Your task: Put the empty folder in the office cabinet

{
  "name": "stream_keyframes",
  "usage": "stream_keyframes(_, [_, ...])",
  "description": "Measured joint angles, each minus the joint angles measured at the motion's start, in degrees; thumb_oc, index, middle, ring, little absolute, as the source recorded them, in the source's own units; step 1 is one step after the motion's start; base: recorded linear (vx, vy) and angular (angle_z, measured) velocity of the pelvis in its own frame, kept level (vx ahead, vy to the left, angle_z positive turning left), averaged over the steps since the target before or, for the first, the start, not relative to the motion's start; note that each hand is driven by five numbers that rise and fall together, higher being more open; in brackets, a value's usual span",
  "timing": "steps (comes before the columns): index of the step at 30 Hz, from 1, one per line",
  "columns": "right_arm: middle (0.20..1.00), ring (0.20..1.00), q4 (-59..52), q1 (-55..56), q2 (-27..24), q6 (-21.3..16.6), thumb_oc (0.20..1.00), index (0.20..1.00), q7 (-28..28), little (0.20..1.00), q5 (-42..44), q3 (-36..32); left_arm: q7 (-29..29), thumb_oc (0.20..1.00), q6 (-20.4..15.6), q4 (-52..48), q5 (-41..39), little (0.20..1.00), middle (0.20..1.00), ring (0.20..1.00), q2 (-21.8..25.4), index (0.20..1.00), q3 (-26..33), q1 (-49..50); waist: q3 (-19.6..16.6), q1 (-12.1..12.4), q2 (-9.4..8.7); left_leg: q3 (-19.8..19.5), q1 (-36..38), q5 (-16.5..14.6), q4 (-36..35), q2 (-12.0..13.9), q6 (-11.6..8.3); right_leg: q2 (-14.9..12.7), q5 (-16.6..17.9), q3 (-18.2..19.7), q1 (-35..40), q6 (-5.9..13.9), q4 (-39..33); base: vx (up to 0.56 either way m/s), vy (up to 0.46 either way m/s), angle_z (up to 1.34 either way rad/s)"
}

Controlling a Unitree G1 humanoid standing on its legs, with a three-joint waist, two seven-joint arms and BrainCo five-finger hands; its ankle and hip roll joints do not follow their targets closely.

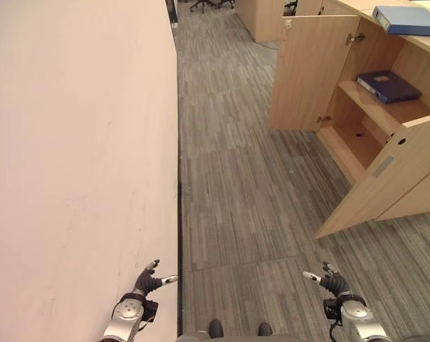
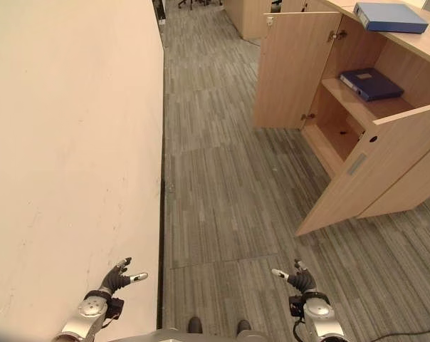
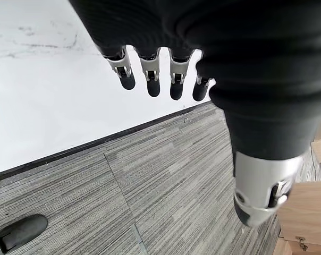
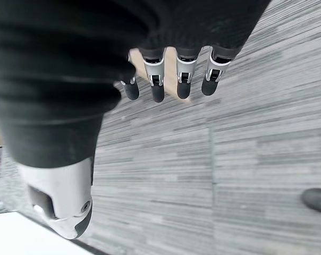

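A wooden office cabinet [image 1: 386, 171] stands at the right with both doors swung open. A dark blue folder [image 1: 388, 85] lies flat on its inner shelf. A lighter blue folder [image 1: 408, 20] lies on the cabinet's top. My left hand [image 1: 147, 282] is low at the bottom left, by the wall's edge, open and empty, its fingers [image 3: 152, 79] straight. My right hand [image 1: 330, 280] is low at the bottom right over the carpet, open and empty, its fingers [image 4: 183, 79] straight. Both hands are far from the cabinet.
A tall pale wall [image 1: 80, 164] fills the left side, ending at a dark edge [image 1: 179, 214]. Grey striped carpet [image 1: 243, 199] runs between wall and cabinet. The nearer cabinet door [image 1: 389, 178] juts out over the carpet. More wooden furniture [image 1: 261, 18] and chair legs stand at the far end.
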Motion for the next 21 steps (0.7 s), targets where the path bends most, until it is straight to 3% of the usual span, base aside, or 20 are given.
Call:
stream_keyframes(17, [1.0, 1.0, 4.95, 1.78, 0.33, 0.33, 1.0, 1.0, 0.1, 1.0, 0.01, 0.11, -0.11, 1.0, 0.2, 2.84, -0.04, 1.0, 1.0, 1.0, -0.07, 1.0, -0.02, 1.41, -0.03, -1.12, -0.51, -0.56, -0.13, 0.42, 0.0, 0.49, -0.71, 0.63, 0.28, 0.04, -0.01, -0.33, -0.01, 0.01, -0.071, 0.01])
stream_keyframes(21, [1.0, 1.0, 5.06, 1.67, 0.43, 0.29, 1.0, 1.0, 0.11, 1.0, 0.03, 0.17, -0.13, 1.0, 0.22, 2.84, -0.28, 1.0, 1.0, 1.0, -0.01, 1.0, -0.02, 1.4, -0.07, -1.07, -0.89, -0.89, -0.8, 0.13, 0.51, 1.14, -1.89, 1.28, 0.47, 0.06, -0.4, -0.77, 0.03, -0.01, -0.116, 0.02])
